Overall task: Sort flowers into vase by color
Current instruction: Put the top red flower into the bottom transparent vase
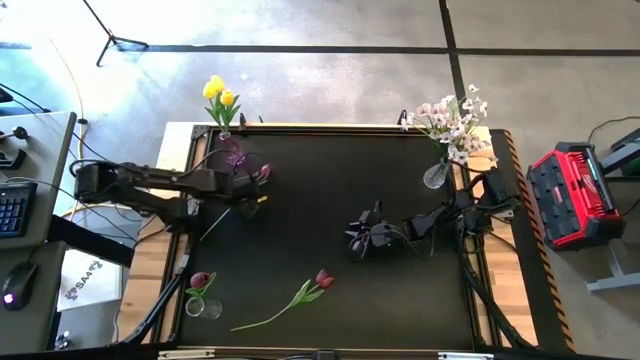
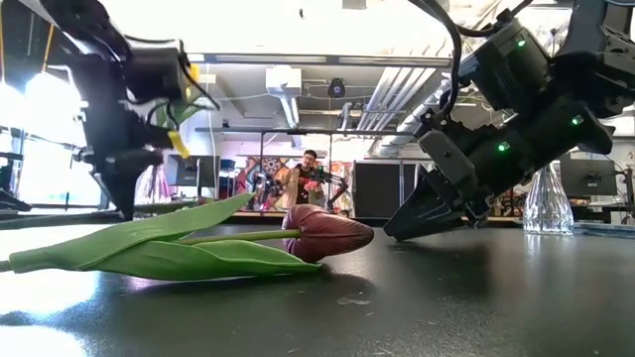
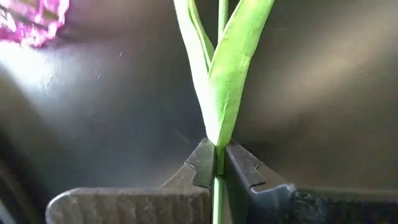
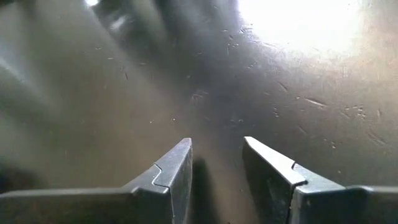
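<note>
I see a dark red tulip's (image 1: pixel 263 172) green stem (image 3: pixel 217 186) pinched between my left gripper's (image 3: pixel 216 167) fingers, bloom well beyond the fingertips, leaves (image 3: pixel 227 68) fanning ahead. Yellow tulips (image 1: pixel 219 93) stand in a vase past it at the table's (image 1: pixel 330 250) far edge. Second dark red tulip (image 1: pixel 323 278) lies loose near me. Right gripper (image 4: pixel 216 163) rests mid-table, fingers apart, gripping nothing, pink-white blossoms (image 1: pixel 452 120) behind it.
</note>
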`<action>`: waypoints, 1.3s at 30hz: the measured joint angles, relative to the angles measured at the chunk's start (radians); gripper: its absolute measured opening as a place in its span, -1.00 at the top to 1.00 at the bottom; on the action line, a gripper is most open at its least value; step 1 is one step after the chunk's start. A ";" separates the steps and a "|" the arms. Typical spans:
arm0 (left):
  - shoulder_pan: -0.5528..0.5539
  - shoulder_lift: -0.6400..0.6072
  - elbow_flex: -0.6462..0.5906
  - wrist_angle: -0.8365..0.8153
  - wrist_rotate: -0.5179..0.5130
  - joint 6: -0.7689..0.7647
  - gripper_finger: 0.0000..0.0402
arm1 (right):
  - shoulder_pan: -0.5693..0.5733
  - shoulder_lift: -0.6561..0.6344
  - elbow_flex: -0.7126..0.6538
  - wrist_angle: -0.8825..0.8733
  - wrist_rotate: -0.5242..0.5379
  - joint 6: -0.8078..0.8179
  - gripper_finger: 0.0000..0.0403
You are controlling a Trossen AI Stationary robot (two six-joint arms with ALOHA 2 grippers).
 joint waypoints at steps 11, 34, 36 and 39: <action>-0.274 -0.283 0.001 0.131 -0.104 -0.072 1.00 | 0.000 -0.001 0.000 -0.001 -0.017 0.036 0.34; -0.958 -0.462 0.003 0.806 -0.442 0.449 1.00 | 0.000 0.001 0.000 0.015 -0.001 0.120 0.34; -1.020 -0.462 0.003 0.833 -0.517 0.486 1.00 | 0.000 0.001 0.000 0.015 0.001 0.129 0.34; -1.113 -0.462 0.003 0.853 -0.647 0.529 1.00 | 0.000 0.001 0.000 0.016 0.001 0.145 0.34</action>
